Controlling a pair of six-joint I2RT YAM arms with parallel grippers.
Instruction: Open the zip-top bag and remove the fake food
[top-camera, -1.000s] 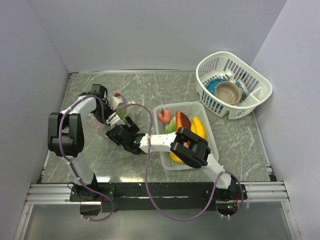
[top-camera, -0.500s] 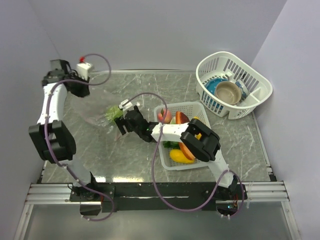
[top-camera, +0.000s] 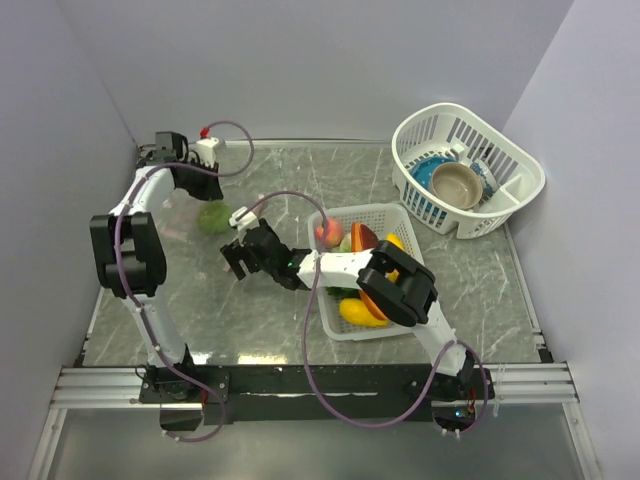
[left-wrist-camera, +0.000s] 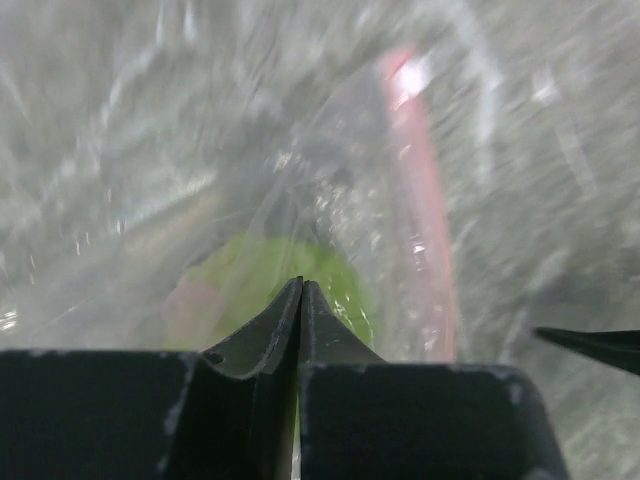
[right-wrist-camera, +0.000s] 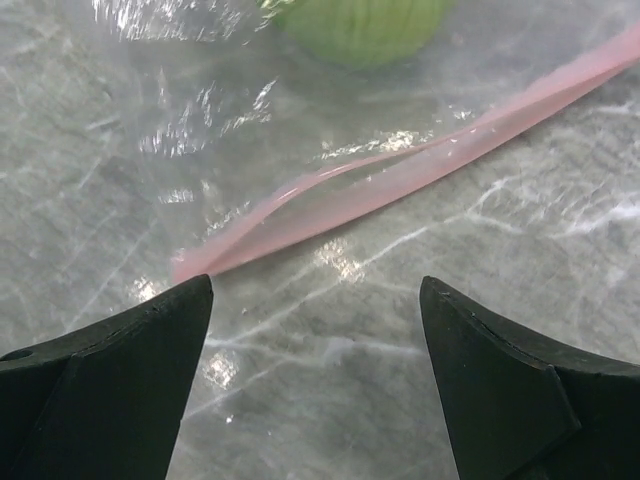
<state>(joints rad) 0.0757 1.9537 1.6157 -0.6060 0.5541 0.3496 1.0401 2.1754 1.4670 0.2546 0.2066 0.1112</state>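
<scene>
Evidently the zip-top bag is draping onto the table at the far left, its pink zip strip parting toward the near side and the green lettuce seemingly sitting inside. We are pinching the clear film at its far end with the left gripper, fingers pressed together (the contact itself is blurred), so the mouth is gaping. Our right gripper is hovering just near of the strip, fingers spread wide, ready to reach in. Rightward, the other fake food is resting in the white tray.
</scene>
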